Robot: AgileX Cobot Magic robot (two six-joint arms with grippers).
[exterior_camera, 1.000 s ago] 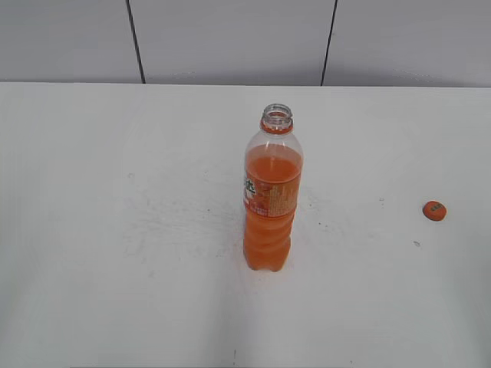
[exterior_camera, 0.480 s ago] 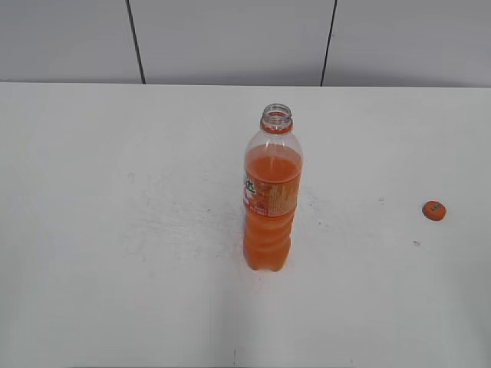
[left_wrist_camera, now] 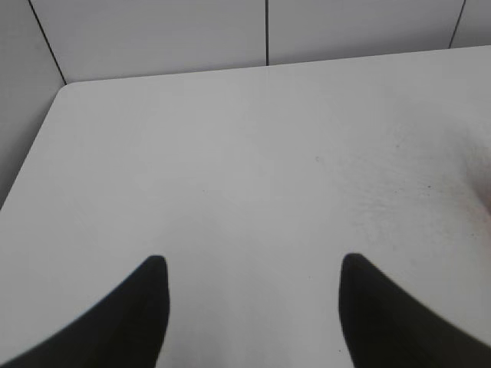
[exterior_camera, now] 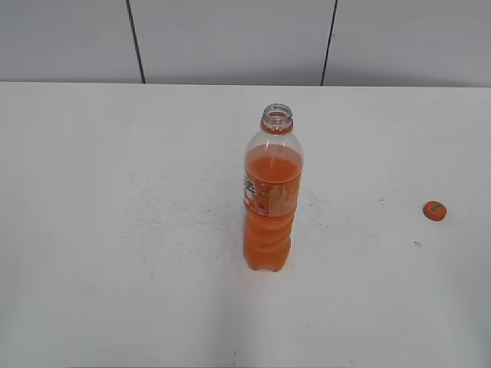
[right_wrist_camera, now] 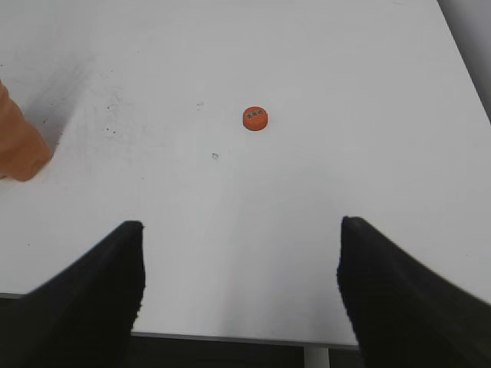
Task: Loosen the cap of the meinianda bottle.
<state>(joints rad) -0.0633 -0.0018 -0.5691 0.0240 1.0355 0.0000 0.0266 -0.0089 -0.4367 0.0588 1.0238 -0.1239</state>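
Observation:
The meinianda bottle (exterior_camera: 271,201) stands upright in the middle of the white table, its neck open with no cap on it. The orange cap (exterior_camera: 434,210) lies flat on the table far to the bottle's right; it also shows in the right wrist view (right_wrist_camera: 255,118). A blurred orange bit of the bottle (right_wrist_camera: 17,142) is at that view's left edge. My right gripper (right_wrist_camera: 242,230) is open and empty, over the table's front edge, short of the cap. My left gripper (left_wrist_camera: 252,264) is open and empty over bare table. Neither arm shows in the exterior view.
The white table (exterior_camera: 115,230) has faint scuff marks left of the bottle. A grey panelled wall (exterior_camera: 230,38) runs along the back edge. The table's right edge and front edge show in the right wrist view (right_wrist_camera: 460,69).

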